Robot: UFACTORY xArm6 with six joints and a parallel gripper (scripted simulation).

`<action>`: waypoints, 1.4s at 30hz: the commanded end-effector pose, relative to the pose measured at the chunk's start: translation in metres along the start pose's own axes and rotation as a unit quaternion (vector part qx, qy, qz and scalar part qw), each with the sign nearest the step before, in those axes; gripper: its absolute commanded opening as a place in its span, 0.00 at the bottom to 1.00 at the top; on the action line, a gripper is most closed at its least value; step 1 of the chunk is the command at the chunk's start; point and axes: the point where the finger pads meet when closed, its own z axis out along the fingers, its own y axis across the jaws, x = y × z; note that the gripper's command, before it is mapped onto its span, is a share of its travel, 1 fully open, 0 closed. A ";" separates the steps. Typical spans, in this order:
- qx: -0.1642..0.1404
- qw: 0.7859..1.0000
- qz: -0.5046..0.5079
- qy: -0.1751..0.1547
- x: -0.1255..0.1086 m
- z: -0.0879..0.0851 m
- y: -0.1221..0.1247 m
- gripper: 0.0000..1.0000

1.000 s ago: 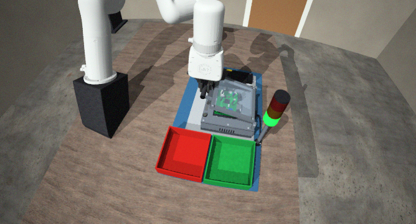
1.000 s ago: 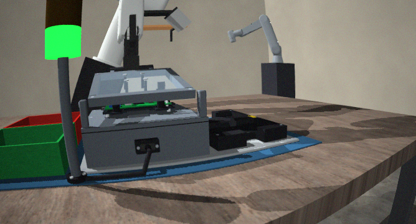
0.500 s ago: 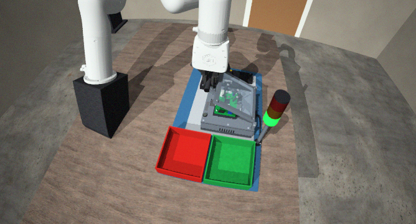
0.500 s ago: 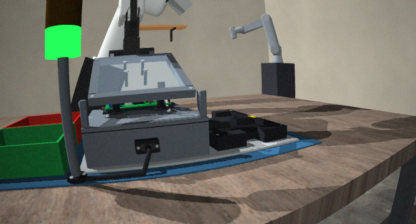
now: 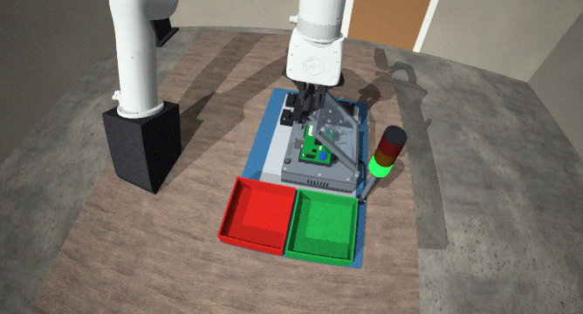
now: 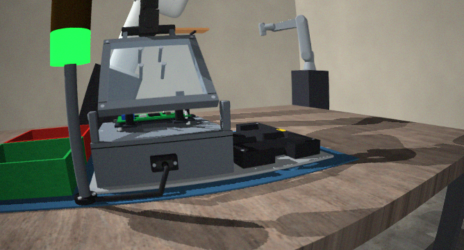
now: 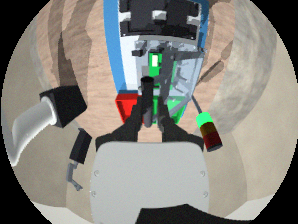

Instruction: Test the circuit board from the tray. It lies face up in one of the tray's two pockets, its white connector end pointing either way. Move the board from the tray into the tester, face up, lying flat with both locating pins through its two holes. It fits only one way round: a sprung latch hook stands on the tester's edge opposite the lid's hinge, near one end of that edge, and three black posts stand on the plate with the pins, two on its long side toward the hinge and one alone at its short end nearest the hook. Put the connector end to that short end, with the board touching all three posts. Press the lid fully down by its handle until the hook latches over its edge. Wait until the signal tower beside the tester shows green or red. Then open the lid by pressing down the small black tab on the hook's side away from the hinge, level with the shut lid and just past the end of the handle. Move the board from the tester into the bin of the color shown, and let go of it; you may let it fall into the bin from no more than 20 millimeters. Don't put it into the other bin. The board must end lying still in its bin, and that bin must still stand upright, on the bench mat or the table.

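- Green circuit board (image 5: 315, 150) lies flat, face up, on the tester (image 5: 318, 174) plate.
- Clear-paned lid (image 6: 156, 72) tilted steeply open.
- Signal tower (image 5: 380, 166) glows green.
- Red bin (image 5: 257, 218) and green bin (image 5: 322, 229) stand upright toward the desk's near edge.
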 end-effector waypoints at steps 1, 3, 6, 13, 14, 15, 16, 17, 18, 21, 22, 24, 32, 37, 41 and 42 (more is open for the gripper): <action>-0.004 1.000 -0.001 -0.001 0.000 -0.016 0.019 0.00; -0.004 1.000 -0.001 -0.001 0.000 -0.016 0.019 0.00; -0.004 1.000 -0.001 -0.001 0.000 -0.023 0.029 0.00; -0.004 1.000 -0.001 -0.001 0.000 -0.036 0.050 0.00; -0.004 1.000 -0.001 -0.001 0.000 -0.037 0.053 0.00; -0.004 1.000 -0.001 -0.001 0.000 -0.039 0.056 0.00; -0.004 1.000 -0.001 -0.001 0.000 -0.040 0.060 0.00; -0.004 1.000 -0.001 -0.001 0.000 -0.042 0.063 0.00; -0.004 1.000 -0.001 -0.001 0.000 -0.043 0.066 0.00; -0.004 1.000 -0.001 -0.001 0.000 -0.044 0.069 0.00; -0.004 1.000 -0.001 -0.001 0.000 -0.045 0.071 0.00; -0.004 1.000 -0.001 -0.001 0.000 -0.047 0.077 0.00; -0.004 1.000 -0.001 -0.001 0.000 -0.053 0.099 0.00; -0.004 1.000 -0.001 -0.001 0.000 -0.054 0.107 0.00; -0.004 1.000 -0.001 -0.001 0.000 -0.055 0.116 0.00; -0.004 1.000 -0.001 -0.001 0.000 -0.056 0.119 0.00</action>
